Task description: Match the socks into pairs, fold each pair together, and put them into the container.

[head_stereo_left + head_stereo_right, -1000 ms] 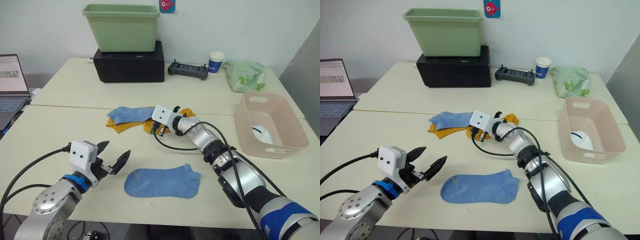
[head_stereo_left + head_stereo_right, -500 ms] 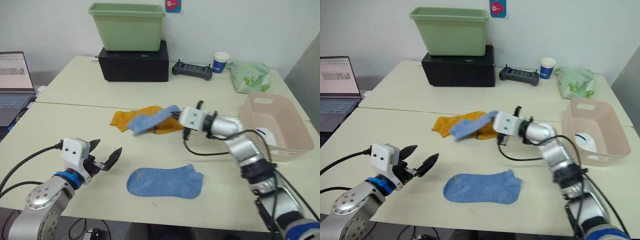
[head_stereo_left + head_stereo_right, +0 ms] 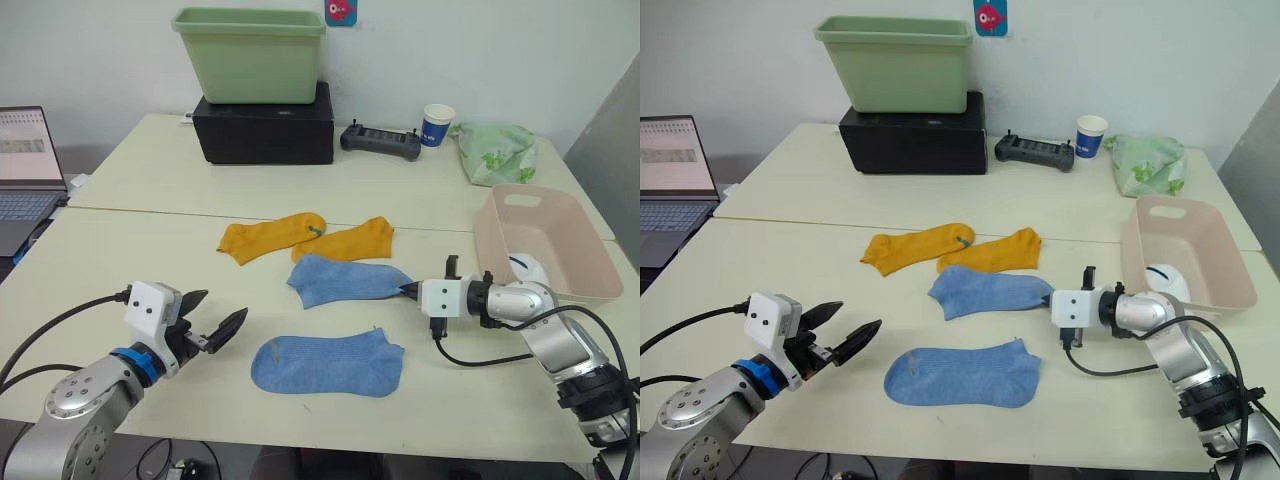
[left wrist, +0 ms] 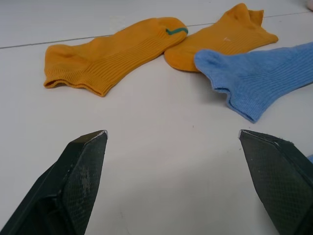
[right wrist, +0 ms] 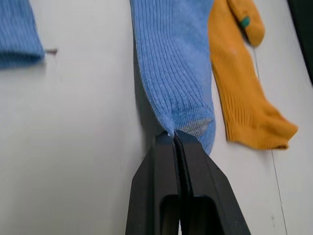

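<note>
**Spotter:** Where's your right gripper (image 3: 408,291)?

**Me:** Centre-right of frame, fingers pinching the toe end of the upper blue sock (image 3: 345,280). It's a thin bite; a quick drag could slip it free. My left gripper (image 3: 213,325) hovers spread wide, lower left, near the lower blue sock (image 3: 327,364).

**Spotter:** Container?

**Me:** The pink basin (image 3: 586,277), far right.

Stereo head pair high above the table (image 3: 120,250), facing 12 o'clock and down, sharing the whole tabletop, left wrist view low and close, facing the orange socks (image 4: 110,56), right wrist view close along the blue sock (image 5: 173,73).
</note>
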Action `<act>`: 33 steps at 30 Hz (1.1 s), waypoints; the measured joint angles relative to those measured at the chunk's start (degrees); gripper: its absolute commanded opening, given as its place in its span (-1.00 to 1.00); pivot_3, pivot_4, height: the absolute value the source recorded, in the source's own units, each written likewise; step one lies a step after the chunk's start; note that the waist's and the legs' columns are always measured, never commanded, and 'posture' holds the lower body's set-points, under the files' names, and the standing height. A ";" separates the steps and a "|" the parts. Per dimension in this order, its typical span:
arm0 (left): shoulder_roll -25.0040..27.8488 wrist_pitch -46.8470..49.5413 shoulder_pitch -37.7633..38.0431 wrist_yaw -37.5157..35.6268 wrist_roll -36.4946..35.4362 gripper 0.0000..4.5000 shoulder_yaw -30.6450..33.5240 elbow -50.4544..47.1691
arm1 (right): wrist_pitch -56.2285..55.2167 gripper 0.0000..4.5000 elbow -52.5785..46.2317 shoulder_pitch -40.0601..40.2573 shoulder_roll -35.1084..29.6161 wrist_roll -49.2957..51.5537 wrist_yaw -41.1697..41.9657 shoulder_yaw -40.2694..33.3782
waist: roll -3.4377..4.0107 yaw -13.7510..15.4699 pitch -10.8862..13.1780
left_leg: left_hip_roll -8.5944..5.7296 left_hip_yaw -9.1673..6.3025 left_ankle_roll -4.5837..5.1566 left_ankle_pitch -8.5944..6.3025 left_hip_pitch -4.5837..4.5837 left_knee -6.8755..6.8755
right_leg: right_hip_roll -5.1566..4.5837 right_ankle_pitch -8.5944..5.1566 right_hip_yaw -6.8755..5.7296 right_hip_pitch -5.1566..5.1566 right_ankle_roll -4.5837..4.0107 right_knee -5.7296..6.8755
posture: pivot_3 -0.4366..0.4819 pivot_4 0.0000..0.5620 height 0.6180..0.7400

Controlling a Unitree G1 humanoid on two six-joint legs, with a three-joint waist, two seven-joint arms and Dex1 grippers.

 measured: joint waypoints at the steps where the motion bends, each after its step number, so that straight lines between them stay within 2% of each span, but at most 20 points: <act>1: 0.00 0.52 -0.43 0.06 -0.30 1.00 0.05 0.01 | 0.99 -0.99 -0.03 0.00 0.24 -0.39 -0.34 0.01 | 0.00 0.07 0.00 | -0.01 -0.01 -0.01 0.00 0.00 0.00 | 0.00 0.00 0.00 0.00 0.00 -0.01 | -0.05 -0.47 0.28; 2: 0.00 0.95 -0.82 0.07 -0.66 1.00 0.04 0.01 | 1.65 -0.99 -0.09 0.01 0.40 -0.71 -0.35 0.12 | 0.00 0.13 0.00 | -0.01 0.00 -0.04 0.02 0.00 0.00 | 0.00 0.00 0.00 0.00 0.00 -0.01 | -0.05 -0.47 0.28; 3: 0.00 1.06 -0.95 0.07 -0.78 1.00 0.04 0.01 | 1.89 -0.91 -0.16 0.01 0.39 -0.95 -0.31 0.25 | 0.00 0.15 0.00 | -0.01 0.00 -0.06 0.04 0.00 0.00 | 0.00 0.00 0.01 0.00 0.00 -0.02 | -0.05 -0.47 0.28; 7: 0.00 2.34 -2.09 0.24 -1.02 1.00 -0.59 0.02 | 4.02 -0.46 -1.99 1.86 0.11 -1.50 -0.28 -0.07 | 0.00 0.43 0.00 | -0.02 -0.01 -0.08 0.05 0.00 0.00 | -0.01 0.00 0.00 0.02 0.00 -0.03 | -0.05 -0.47 0.28; 16: -1.31 8.47 -7.98 1.77 -5.38 1.00 -3.13 0.99 | 14.24 0.91 -14.27 7.84 -1.19 4.85 1.20 -5.17 | 0.01 0.50 0.00 | -0.02 -0.22 -0.09 0.05 0.08 0.01 | 0.02 -0.01 -0.13 0.22 0.01 -0.07 | -0.05 -0.47 0.28; 17: -1.30 8.64 -8.05 1.75 -5.42 1.00 -3.59 1.00 | 15.01 0.98 -15.51 8.66 -1.81 5.51 1.55 -5.49 | 0.01 0.52 0.00 | -0.02 -0.25 -0.09 0.05 0.09 0.01 | 0.02 -0.01 -0.16 0.26 0.01 -0.10 | -0.05 -0.47 0.28; 21: -0.81 10.56 -8.69 1.51 -6.02 1.00 -3.84 2.36 | 20.86 0.98 -20.44 11.35 -1.95 7.74 1.47 -7.62 | 0.01 0.34 0.00 | -0.02 -0.25 -0.09 0.05 0.17 0.01 | 0.03 -0.01 -0.14 0.30 0.01 -0.07 | -0.05 -0.47 0.28; 24: -1.10 13.93 -11.27 1.69 -8.69 1.00 -3.96 3.57 | 29.48 0.98 -25.61 10.28 3.19 9.62 -2.13 -8.34 | 0.01 0.32 0.00 | -0.01 -0.34 -0.12 0.06 0.18 0.01 | 0.10 -0.01 -0.18 0.33 0.01 -0.04 | -0.05 -0.47 0.28; 28: -7.06 17.99 -17.81 5.75 -10.98 1.00 -6.83 7.38 | 42.66 0.98 -32.65 8.95 7.96 16.96 -2.97 -8.62 | 0.01 0.72 0.00 | -0.05 -0.53 -0.14 0.07 0.17 0.03 | 0.02 -0.01 -0.49 0.57 0.01 -0.28 | -0.05 -0.47 0.28; 33: -9.77 19.36 -20.69 8.36 -9.85 1.00 -9.93 10.89 | 46.87 0.98 -34.15 9.28 5.09 17.66 -4.16 -8.45 | 0.02 0.71 0.00 | -0.06 -0.77 -0.15 0.09 0.10 0.02 | -0.02 -0.02 -0.79 0.60 0.01 -0.31 | -0.05 -0.47 0.28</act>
